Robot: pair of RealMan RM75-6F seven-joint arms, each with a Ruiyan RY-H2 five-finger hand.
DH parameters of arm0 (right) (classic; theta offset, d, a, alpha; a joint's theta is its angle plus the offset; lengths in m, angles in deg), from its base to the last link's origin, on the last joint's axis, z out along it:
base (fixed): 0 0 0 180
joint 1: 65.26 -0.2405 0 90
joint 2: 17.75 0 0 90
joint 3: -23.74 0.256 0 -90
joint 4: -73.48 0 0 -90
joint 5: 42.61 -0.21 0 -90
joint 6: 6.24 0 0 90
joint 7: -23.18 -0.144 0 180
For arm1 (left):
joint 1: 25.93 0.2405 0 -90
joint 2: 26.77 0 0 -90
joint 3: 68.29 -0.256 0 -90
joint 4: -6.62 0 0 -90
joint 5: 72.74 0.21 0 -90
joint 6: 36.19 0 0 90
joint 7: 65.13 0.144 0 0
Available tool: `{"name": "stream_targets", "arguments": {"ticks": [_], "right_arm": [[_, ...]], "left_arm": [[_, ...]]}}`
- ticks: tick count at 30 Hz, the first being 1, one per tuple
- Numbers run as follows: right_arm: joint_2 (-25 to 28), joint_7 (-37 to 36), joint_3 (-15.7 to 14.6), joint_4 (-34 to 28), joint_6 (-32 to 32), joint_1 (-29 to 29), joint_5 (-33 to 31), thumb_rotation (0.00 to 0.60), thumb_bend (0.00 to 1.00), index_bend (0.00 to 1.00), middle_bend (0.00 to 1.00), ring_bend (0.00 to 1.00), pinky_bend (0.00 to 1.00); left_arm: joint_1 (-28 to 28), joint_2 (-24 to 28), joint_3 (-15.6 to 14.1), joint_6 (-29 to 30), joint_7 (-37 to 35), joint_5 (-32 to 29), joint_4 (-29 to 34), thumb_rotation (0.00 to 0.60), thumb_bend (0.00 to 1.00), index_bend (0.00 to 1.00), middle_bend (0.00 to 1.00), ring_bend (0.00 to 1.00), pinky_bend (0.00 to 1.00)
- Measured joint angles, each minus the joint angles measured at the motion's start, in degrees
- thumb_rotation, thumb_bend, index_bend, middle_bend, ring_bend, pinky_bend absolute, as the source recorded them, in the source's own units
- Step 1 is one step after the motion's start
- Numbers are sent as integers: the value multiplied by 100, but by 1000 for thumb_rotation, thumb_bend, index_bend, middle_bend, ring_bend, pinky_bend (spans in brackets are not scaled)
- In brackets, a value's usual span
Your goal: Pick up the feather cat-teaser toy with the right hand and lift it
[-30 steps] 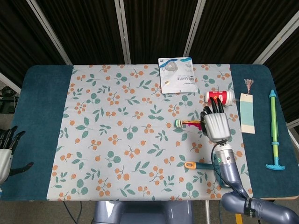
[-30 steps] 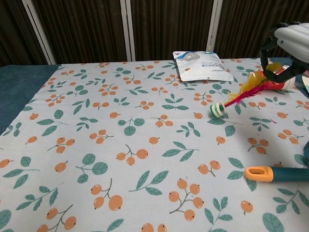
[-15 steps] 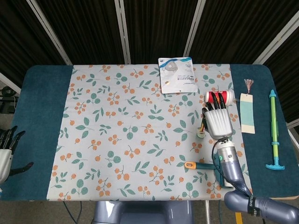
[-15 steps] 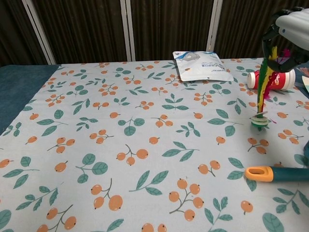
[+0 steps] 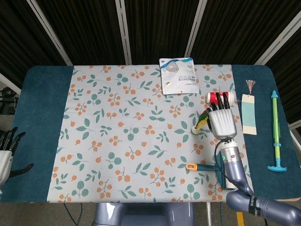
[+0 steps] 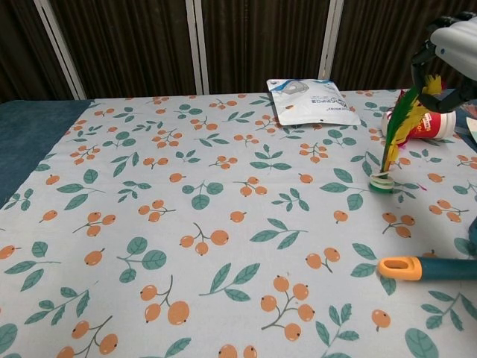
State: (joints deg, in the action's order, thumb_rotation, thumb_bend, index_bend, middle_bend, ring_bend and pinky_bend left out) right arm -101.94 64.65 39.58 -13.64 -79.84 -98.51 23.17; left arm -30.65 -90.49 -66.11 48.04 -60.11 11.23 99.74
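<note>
Right hand sits over the right part of the surface, fingers curled around the upper feathers of the feather cat-teaser toy; in the chest view we see the same hand at the top right corner with the green, yellow and red plumes gathered in its grasp. We note the toy hangs tilted, its round white-and-green base lowest, at or just above the floral cloth; we cannot tell if it touches. Just behind the hand lies a stack of red-and-white paper cups on its side. Near the wrist lies a teal tool with an orange handle end. Left hand rests off the surface's left edge, fingers apart, holding nothing.
</note>
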Motion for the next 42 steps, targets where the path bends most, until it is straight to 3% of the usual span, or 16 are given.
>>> {"name": "stream_targets", "arguments": {"ticks": [14,21,28,36,42], "right_arm": [[-39,-156,-90,117,-39,23,-54,600,404,574,305,0,0],[24,-127,-244,-43,-125,81,135,600,352,380,180,0,0],[158,397,-437,-480,-320,196,205,600,290,176,75,0,0],[448,617,-541,-991,-538,357,271,600,258,142,48,0,0],[757,144,-638,-1087,-798,582,659,600,216,139,41,0,0]], "left_arm": [[2,-11,4,9,32,-5,3,554,149,117,0,0,0],[4,-10,3,11,31,-3,6,555,148,117,0,0,0],[7,-12,-1,17,27,4,-1,555,149,117,0,0,0],[9,-15,1,19,32,2,-1,550,149,117,0,0,0],[7,-11,2,16,24,2,-4,553,147,117,0,0,0]]}}
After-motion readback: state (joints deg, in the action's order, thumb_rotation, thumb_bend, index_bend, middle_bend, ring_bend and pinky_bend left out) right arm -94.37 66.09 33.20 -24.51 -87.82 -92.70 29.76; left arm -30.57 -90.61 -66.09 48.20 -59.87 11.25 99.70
